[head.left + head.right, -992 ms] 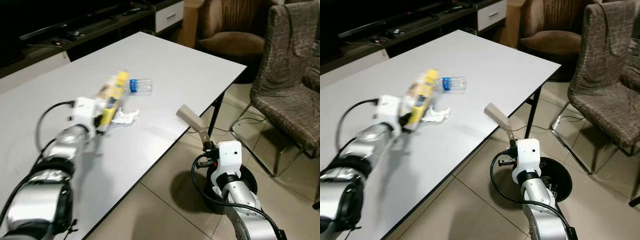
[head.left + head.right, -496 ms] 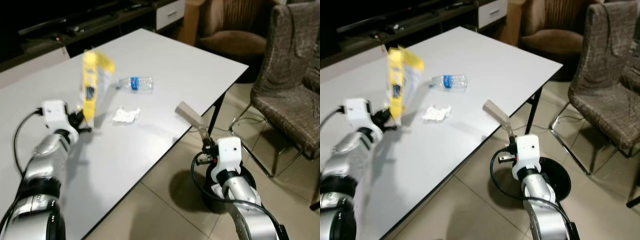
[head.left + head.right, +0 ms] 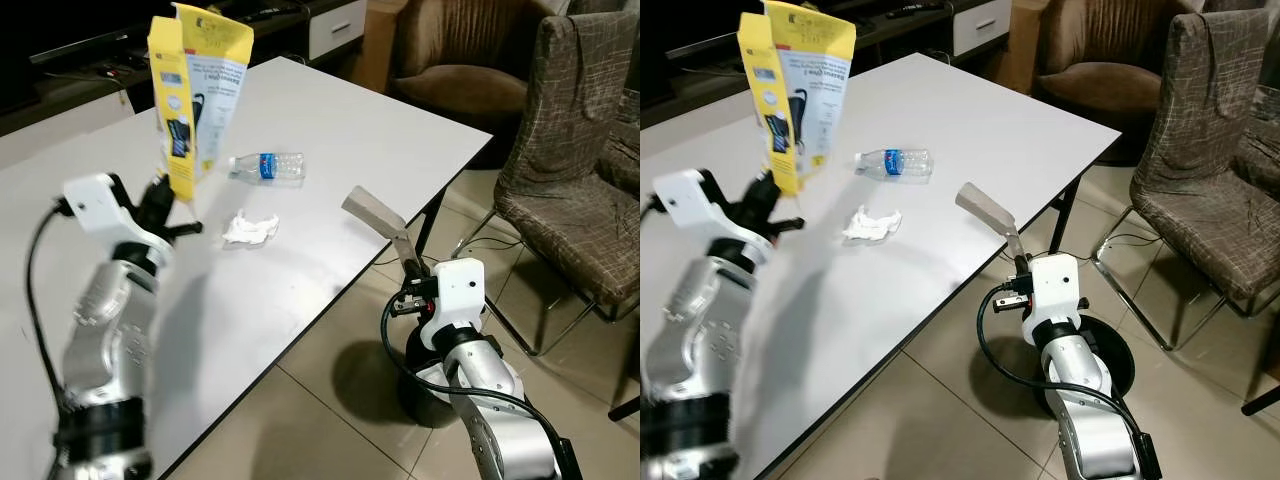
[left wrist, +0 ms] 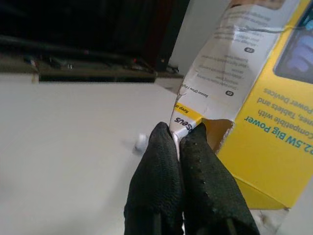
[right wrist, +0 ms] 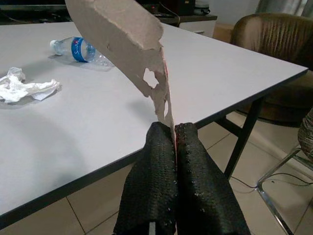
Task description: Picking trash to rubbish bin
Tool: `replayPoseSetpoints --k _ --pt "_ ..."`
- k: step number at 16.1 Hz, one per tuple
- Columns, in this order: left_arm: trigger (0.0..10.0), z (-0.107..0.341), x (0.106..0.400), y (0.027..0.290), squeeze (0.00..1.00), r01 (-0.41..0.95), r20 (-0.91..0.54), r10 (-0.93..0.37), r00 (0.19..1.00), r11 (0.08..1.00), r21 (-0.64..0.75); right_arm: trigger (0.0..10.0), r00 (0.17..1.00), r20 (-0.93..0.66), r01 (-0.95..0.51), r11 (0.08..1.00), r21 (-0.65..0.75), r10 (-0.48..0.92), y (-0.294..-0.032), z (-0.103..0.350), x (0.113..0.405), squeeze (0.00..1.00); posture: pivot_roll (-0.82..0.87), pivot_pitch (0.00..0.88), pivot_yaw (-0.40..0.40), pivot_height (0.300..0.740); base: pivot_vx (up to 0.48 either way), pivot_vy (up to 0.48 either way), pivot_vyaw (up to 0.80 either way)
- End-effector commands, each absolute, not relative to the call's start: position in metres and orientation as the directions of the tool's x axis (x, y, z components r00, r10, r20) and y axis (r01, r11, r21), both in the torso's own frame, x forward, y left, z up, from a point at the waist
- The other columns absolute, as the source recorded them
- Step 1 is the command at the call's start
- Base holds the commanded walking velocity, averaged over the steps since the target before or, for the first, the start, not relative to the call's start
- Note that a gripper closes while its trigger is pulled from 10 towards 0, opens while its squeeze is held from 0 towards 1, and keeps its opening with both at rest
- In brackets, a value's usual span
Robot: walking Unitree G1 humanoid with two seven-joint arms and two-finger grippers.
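Nearest, the right gripper (image 5: pixel 168 129) pinched a torn cardboard scrap (image 3: pixel 372 212) above the black bin (image 3: pixel 1118 352) on the floor; releasing there looked safest. Farther left, the left gripper (image 4: pixel 177 136) clamped the yellow box (image 3: pixel 195 95) over the white table (image 3: pixel 380 130), left of the crumpled tissue (image 3: pixel 249 229) and plastic bottle (image 3: pixel 268 166).

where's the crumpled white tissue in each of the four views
Left eye view: crumpled white tissue on the white table, just this side of the water bottle.
Right eye view: same spot, near the bottle.
Left wrist view: partly in it, at the lower right below the yellow box.
Right wrist view: at the picture's left edge, beside the bottle.
Shared landmark: the water bottle.
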State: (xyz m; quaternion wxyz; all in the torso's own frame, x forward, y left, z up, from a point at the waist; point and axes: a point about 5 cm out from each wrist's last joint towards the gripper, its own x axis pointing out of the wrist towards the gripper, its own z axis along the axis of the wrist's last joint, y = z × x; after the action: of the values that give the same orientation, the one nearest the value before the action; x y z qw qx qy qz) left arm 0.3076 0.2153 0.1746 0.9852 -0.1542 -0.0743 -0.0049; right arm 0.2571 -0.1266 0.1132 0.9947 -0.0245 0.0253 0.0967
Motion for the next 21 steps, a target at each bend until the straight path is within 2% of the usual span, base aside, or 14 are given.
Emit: replayPoseSetpoints --k 1,4,5,6,8,9,11,12,13,14,16,19,20,21 --pt "0.0 0.176 0.306 0.214 0.00 0.015 0.136 0.027 0.990 0.953 -0.302 10.0 0.980 -0.051 -0.196 0.980 -0.035 0.194 -0.127 0.115 0.259 0.00 -0.04 0.000 0.004 0.740 0.000 0.000 0.00" --pt "0.0 0.169 0.305 0.201 0.00 0.031 0.098 0.003 0.995 0.939 -0.342 10.0 0.981 -0.054 -0.186 0.982 -0.034 0.185 -0.129 0.114 0.257 0.00 -0.06 0.000 0.013 0.740 0.000 0.000 0.00" --pt "1.2 0.168 0.304 0.195 0.00 0.053 0.097 -0.023 0.995 0.946 -0.320 10.0 0.982 -0.052 -0.182 0.983 -0.030 0.180 -0.130 0.114 0.255 0.00 -0.06 0.000 0.014 0.740 0.000 0.000 0.00" --pt "10.0 0.166 0.304 0.192 0.00 0.041 0.064 -0.026 0.998 0.966 -0.254 10.0 0.983 -0.048 -0.176 0.984 -0.028 0.175 -0.132 0.116 0.253 0.00 -0.06 0.000 0.011 0.740 0.000 0.000 0.00" --pt "10.0 0.167 0.304 0.187 0.00 0.043 0.041 -0.036 0.998 0.982 -0.184 10.0 0.986 -0.039 -0.166 0.986 -0.023 0.165 -0.134 0.117 0.252 0.00 -0.06 0.000 0.006 0.740 0.000 0.000 0.00" --pt "10.0 0.164 0.303 0.183 0.00 0.046 0.018 -0.044 0.999 0.994 -0.095 10.0 0.987 -0.037 -0.159 0.987 -0.023 0.158 -0.135 0.117 0.252 0.00 -0.06 0.000 0.005 0.740 0.000 0.000 0.00" --pt "10.0 0.149 0.294 0.175 0.00 0.074 -0.069 -0.085 0.994 0.987 -0.145 10.0 0.990 -0.057 -0.132 0.991 -0.006 0.132 -0.138 0.115 0.251 0.00 -0.06 0.000 0.003 0.740 0.000 0.000 0.00" --pt "10.0 0.141 0.288 0.172 0.00 0.078 -0.101 -0.104 0.989 0.968 -0.237 10.0 0.990 -0.063 -0.126 0.992 0.003 0.126 -0.140 0.115 0.251 0.00 -0.07 0.000 -0.002 0.740 0.000 0.000 0.00" --pt "10.0 0.131 0.279 0.174 0.00 0.042 -0.126 -0.078 0.989 0.962 -0.269 10.0 0.990 -0.059 -0.129 0.992 0.000 0.128 -0.140 0.116 0.251 0.00 -0.07 0.000 -0.013 0.740 0.000 0.000 0.00" --pt "10.0 0.124 0.272 0.175 0.00 0.009 -0.143 -0.045 0.989 0.970 -0.242 10.0 0.989 -0.056 -0.139 0.990 -0.009 0.138 -0.140 0.117 0.252 0.00 -0.07 0.000 -0.032 0.740 0.000 0.000 0.00" --pt "10.0 0.131 0.266 0.182 0.00 -0.090 -0.012 0.089 0.996 0.990 -0.112 10.0 0.982 -0.061 -0.180 0.983 -0.027 0.178 -0.138 0.120 0.256 0.00 -0.05 0.000 -0.083 0.740 0.000 0.000 0.00" --pt "10.0 0.137 0.263 0.185 0.00 -0.121 0.049 0.127 0.991 0.986 -0.112 10.0 0.975 -0.076 -0.213 0.977 -0.032 0.210 -0.135 0.119 0.260 0.00 -0.04 0.000 -0.105 0.740 0.000 0.000 0.00" --pt "10.0 0.135 0.261 0.186 0.00 -0.079 -0.027 0.077 0.997 0.989 -0.122 10.0 0.974 -0.086 -0.215 0.976 -0.023 0.212 -0.134 0.117 0.260 0.00 -0.03 0.000 -0.104 0.740 0.000 0.000 0.00" --pt "10.0 0.131 0.257 0.182 0.00 0.026 -0.070 -0.037 0.997 0.989 -0.147 10.0 0.976 -0.108 -0.191 0.982 0.004 0.190 -0.136 0.113 0.259 0.00 -0.03 0.000 -0.096 0.740 0.000 0.000 -0.80"
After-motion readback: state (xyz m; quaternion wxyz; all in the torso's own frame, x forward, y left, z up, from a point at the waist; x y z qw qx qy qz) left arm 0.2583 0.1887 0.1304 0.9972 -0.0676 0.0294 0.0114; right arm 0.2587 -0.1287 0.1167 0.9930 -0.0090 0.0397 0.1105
